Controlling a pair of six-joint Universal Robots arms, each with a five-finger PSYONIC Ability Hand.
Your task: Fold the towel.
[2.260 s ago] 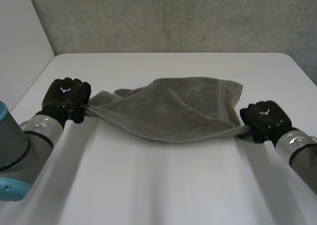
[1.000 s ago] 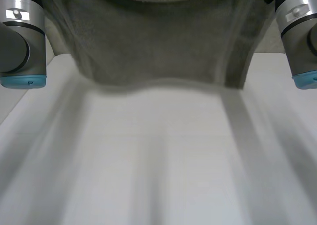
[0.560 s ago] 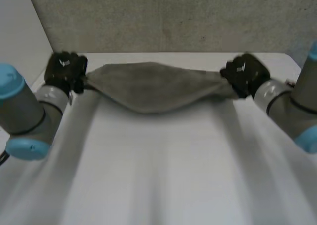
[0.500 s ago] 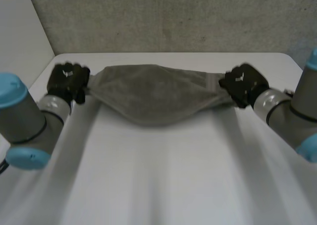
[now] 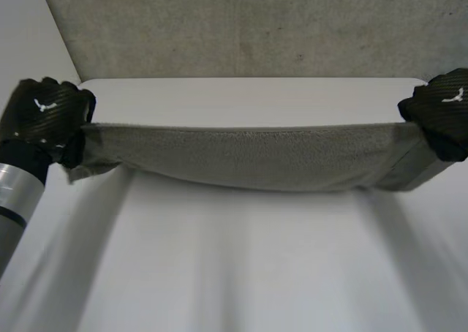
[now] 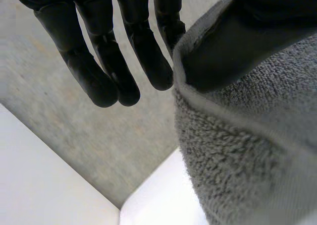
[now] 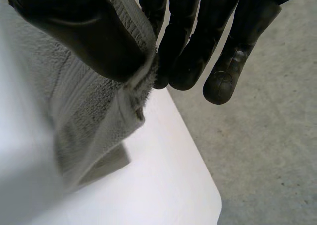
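Note:
A grey towel (image 5: 256, 156) hangs stretched in a long band between my two hands, above the white table (image 5: 241, 273), sagging slightly in the middle. My left hand (image 5: 44, 116) holds its left end. In the left wrist view the thumb (image 6: 233, 46) presses the towel's hem (image 6: 247, 155) against a finger, and the other fingers (image 6: 143, 46) hang straight beside it. My right hand (image 5: 442, 109) holds the right end. There the thumb (image 7: 84, 31) clamps the towel's edge (image 7: 84, 111) against the fingers (image 7: 193, 31).
A grey concrete wall (image 5: 256, 25) stands behind the table's far edge. A pale wall (image 5: 29, 32) runs along the left side. The table's rounded far corner (image 7: 208, 195) lies below my right hand, with grey floor (image 7: 267, 136) beyond it.
The towel lay on the table, then both hands lifted it and swung it out. Since half a second ago the hands have moved apart and nearer, pulling the towel into a taut band.

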